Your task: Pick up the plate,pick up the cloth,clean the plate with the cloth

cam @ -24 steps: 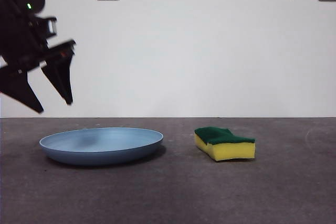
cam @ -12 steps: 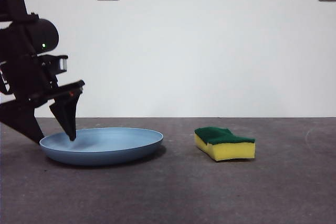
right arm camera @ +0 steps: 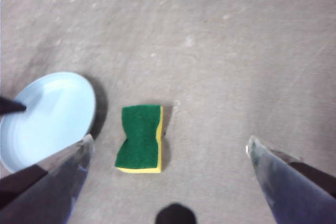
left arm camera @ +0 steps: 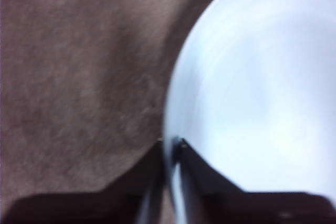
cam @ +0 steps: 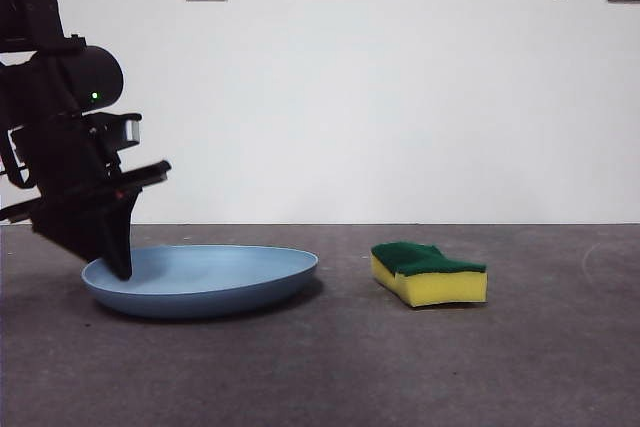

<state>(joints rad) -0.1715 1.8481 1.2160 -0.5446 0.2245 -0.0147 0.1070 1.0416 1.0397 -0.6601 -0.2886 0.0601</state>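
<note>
Now we are seeing the grey table (cam: 520, 367) carrying everything, and no readable writing or brand is showing anywhere. We are finding the plate (cam: 215, 282), light blue and wide, lying on the table's left part. Our left gripper (left arm camera: 170, 142) is clenching that plate's rim, 1 jaw inside the dish and 1 outside. We are spotting the cloth (cam: 430, 272), a yellow sponge with its green layer facing up, sitting well apart to the plate's right. Our right gripper (right arm camera: 168, 148) is hanging high above with its 2 jaws spread wide, holding nothing.
</note>
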